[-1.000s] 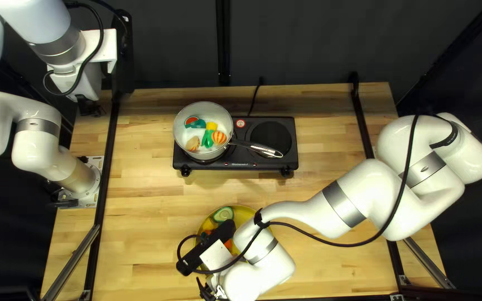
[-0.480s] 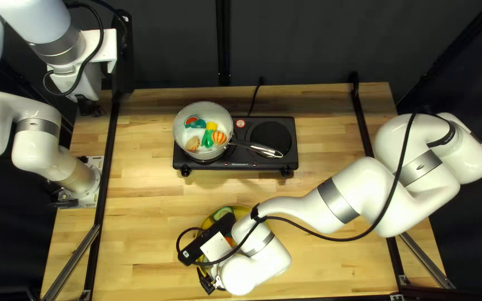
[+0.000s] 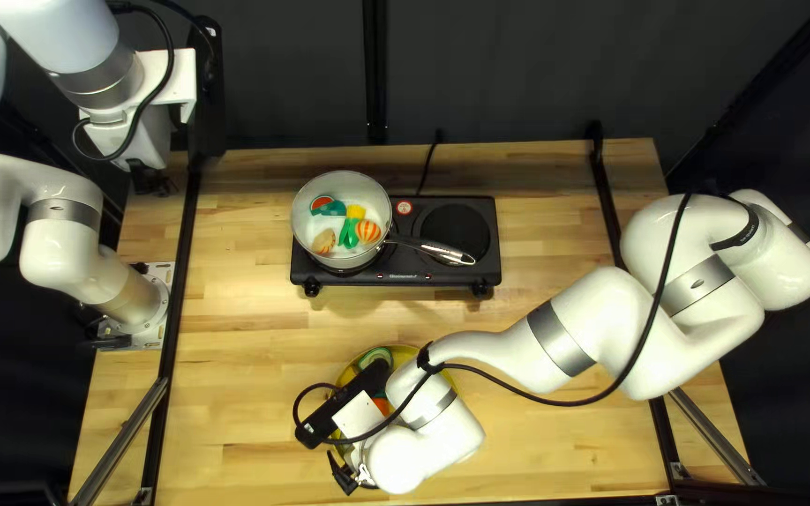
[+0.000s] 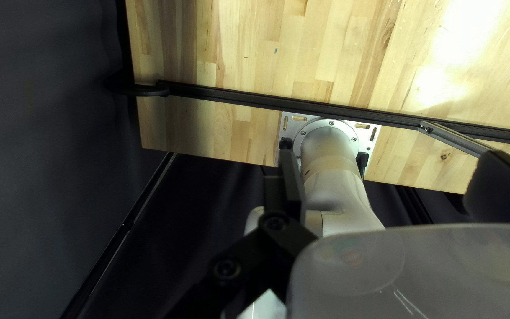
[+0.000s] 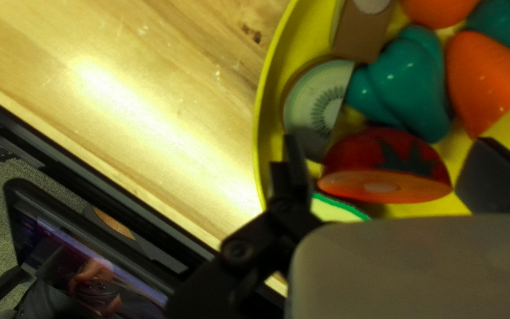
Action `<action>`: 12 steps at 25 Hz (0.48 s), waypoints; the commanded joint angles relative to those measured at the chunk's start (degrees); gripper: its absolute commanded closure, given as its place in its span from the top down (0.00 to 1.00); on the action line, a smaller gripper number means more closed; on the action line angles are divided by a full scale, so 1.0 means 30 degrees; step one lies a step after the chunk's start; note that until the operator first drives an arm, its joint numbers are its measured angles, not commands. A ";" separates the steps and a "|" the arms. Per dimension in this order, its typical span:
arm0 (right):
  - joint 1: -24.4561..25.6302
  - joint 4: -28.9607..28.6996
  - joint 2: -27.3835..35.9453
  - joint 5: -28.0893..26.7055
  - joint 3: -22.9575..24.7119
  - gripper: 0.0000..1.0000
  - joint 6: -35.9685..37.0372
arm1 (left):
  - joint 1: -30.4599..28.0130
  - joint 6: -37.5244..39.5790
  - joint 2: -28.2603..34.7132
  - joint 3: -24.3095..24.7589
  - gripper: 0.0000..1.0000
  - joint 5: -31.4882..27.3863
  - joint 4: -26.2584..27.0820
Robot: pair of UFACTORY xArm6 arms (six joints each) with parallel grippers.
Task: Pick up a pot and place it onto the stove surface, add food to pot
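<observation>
In the top left view, a white pot [image 3: 307, 236] rests on the left burner of the black stove [image 3: 405, 276], with several toy foods [image 3: 349, 228] inside. My right gripper [image 3: 344, 474] is low at the yellow bowl [image 3: 444, 375], which the wrist partly hides. The right wrist view has my right gripper [image 5: 385, 156] open over the bowl [image 5: 259, 127], a red tomato half [image 5: 385, 168] between its fingers but not gripped. Beside it lie a green pepper [image 5: 408, 85] and an orange piece [image 5: 482, 80]. My left gripper [image 3: 152, 181] is raised; in its wrist view the gripper [image 4: 391, 162] is open and empty.
The pot's handle [image 3: 433, 249] reaches over the stove toward the bare right burner [image 3: 455, 234]. A cable runs behind the stove. Black rails [image 3: 178, 309] cross the table at both sides. Past the table's edge, a screen [image 5: 84, 242] shows in the right wrist view.
My right arm's wrist has shifted toward the stove and slightly left, over the bowl. The left arm, pot and stove have not moved.
</observation>
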State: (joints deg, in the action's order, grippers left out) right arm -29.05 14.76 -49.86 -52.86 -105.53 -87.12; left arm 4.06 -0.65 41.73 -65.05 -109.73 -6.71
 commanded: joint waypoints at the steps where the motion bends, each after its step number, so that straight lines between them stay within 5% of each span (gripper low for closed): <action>1: 0.0000 -0.0001 -0.0003 -0.0001 0.0003 0.00 0.0001 | 0.0000 0.0000 0.0000 0.0000 1.00 0.0000 0.0000; 10: 0.0000 -0.0001 -0.0003 -0.0001 0.0003 0.00 0.0001 | 0.0000 0.0000 0.0000 0.0000 1.00 0.0000 0.0000; 12: 0.0393 0.0078 0.1348 -0.0440 0.0999 0.00 0.0485 | 0.0000 0.0000 0.0000 0.0000 1.00 0.0000 0.0000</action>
State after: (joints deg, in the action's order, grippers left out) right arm -28.91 14.81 -49.33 -53.01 -105.00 -86.92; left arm 4.06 -0.65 41.73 -65.05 -109.73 -6.71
